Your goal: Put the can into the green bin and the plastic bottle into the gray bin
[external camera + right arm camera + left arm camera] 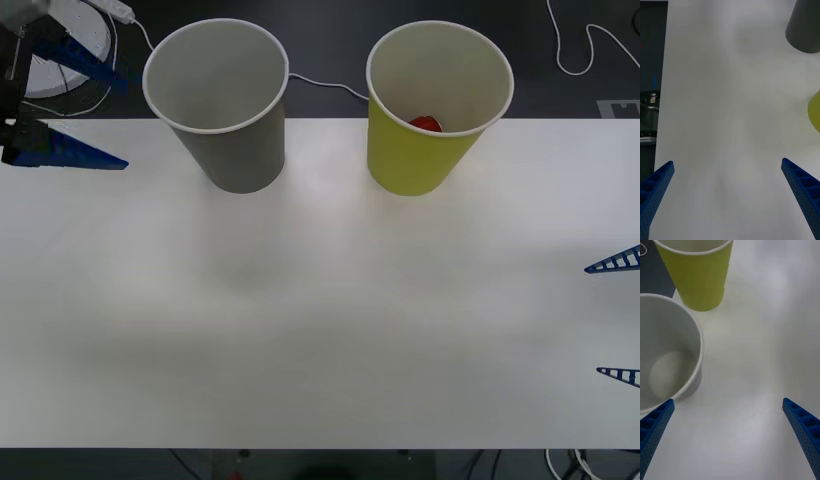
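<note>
While both bins stand upright, the can (426,124) lies inside the green bin (410,160).

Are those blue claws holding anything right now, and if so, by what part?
Nothing is held. The left tool and the right tool are both open over the white table.

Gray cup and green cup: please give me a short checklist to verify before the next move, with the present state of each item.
1. Can inside the green cup: ok, red shows at the bottom.
2. Bottle inside the gray cup: not ok, its inside looks bare.
3. Both cups upright on the table: ok.
4. Left gripper jaws open, beside the gray cup: ok.
5. Right gripper jaws open, at the table's right edge: ok.
</note>
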Robot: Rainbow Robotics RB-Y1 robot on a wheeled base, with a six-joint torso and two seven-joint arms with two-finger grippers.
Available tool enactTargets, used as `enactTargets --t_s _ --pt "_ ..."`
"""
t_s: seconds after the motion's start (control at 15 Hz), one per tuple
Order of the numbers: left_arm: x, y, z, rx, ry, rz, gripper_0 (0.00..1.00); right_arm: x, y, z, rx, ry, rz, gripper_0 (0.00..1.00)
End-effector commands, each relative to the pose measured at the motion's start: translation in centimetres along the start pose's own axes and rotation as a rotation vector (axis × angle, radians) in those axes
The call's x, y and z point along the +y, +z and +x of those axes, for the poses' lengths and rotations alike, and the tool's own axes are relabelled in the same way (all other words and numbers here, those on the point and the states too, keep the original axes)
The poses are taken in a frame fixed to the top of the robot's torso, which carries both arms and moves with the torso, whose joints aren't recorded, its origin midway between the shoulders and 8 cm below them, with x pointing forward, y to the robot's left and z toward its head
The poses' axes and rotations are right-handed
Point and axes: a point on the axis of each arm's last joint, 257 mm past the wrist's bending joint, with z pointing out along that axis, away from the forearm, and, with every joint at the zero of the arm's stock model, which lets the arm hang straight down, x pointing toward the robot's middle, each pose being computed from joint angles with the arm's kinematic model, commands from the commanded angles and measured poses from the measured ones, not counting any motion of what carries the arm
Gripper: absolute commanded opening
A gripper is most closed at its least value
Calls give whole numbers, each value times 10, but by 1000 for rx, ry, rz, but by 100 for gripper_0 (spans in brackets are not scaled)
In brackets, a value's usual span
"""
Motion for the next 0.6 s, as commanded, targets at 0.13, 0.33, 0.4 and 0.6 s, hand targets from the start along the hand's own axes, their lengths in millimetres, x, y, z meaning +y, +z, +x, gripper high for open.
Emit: enactTargets --t_s 0.13,0.33,0.4,0.6 --pt "-11 -12 48 -17 34 -40 100 0 0 0 0 0 0 100" --pt "-21 -21 79 -13 75 -65 100 0 0 0 0 0 0 100" --pt "-24 -23 86 -11 90 -68 100 0 0 0 0 0 0 100" --pt "-41 -25 113 5 151 -65 100 0 0 0 0 0 0 100"
